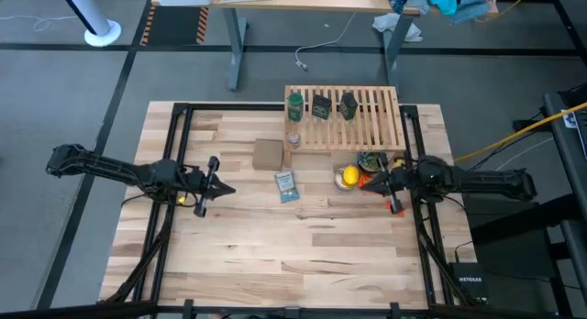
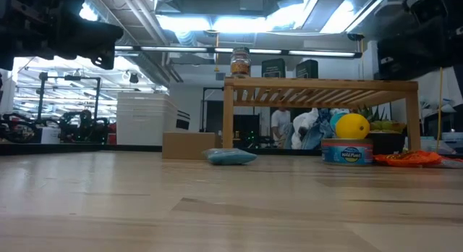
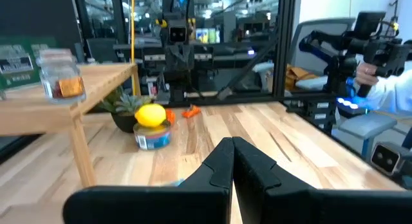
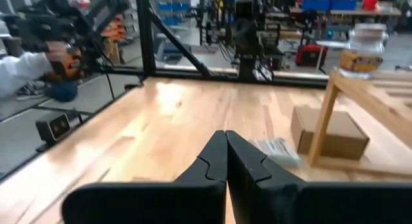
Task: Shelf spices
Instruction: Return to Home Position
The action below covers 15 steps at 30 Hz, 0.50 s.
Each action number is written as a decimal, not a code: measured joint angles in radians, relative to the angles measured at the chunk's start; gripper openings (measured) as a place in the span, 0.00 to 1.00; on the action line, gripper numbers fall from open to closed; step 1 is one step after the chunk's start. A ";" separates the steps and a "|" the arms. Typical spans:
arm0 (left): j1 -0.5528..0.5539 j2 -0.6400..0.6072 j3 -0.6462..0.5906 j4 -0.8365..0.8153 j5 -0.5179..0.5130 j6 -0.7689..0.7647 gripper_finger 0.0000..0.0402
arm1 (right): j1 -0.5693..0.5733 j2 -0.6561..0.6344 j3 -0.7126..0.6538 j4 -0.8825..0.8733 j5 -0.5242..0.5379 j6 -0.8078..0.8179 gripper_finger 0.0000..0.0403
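Note:
The wooden slatted shelf (image 1: 353,117) stands at the table's far middle. On its top stand a green bottle (image 1: 294,105) and two dark tins (image 1: 321,105) (image 1: 348,105). A small clear glass jar (image 1: 293,137) (image 4: 364,49) sits on the shelf's near left corner. My left gripper (image 1: 229,191) (image 3: 232,145) hovers shut over the table's left side, pointing level toward the right. My right gripper (image 1: 365,181) (image 4: 225,137) hovers shut at the right, next to the lemon, pointing left. Neither holds anything.
A small cardboard box (image 1: 268,154) stands just left of the shelf's near left corner, and a blue-and-white packet (image 1: 286,185) lies in front of the shelf. A lemon (image 1: 348,177) rests on a can (image 2: 347,150), with green and orange items (image 1: 371,161) beside it. A person's sleeve (image 4: 19,69) shows beyond the table.

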 joint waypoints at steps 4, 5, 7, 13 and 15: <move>0.000 0.000 0.000 -0.046 0.000 -0.009 0.00 | 0.000 0.000 0.000 -0.059 0.024 -0.001 0.01; 0.000 0.000 0.000 -0.051 0.000 -0.009 0.00 | 0.000 0.000 0.000 -0.065 0.024 -0.007 0.01; 0.000 0.000 0.000 -0.061 0.000 -0.009 0.00 | 0.000 0.000 0.000 -0.081 0.024 -0.025 0.01; 0.000 0.000 0.000 -0.064 0.000 -0.001 0.00 | 0.000 0.000 0.000 -0.111 0.035 -0.027 0.01; 0.000 0.000 0.000 -0.064 0.000 -0.001 0.00 | 0.000 0.000 0.000 -0.124 0.037 -0.027 0.01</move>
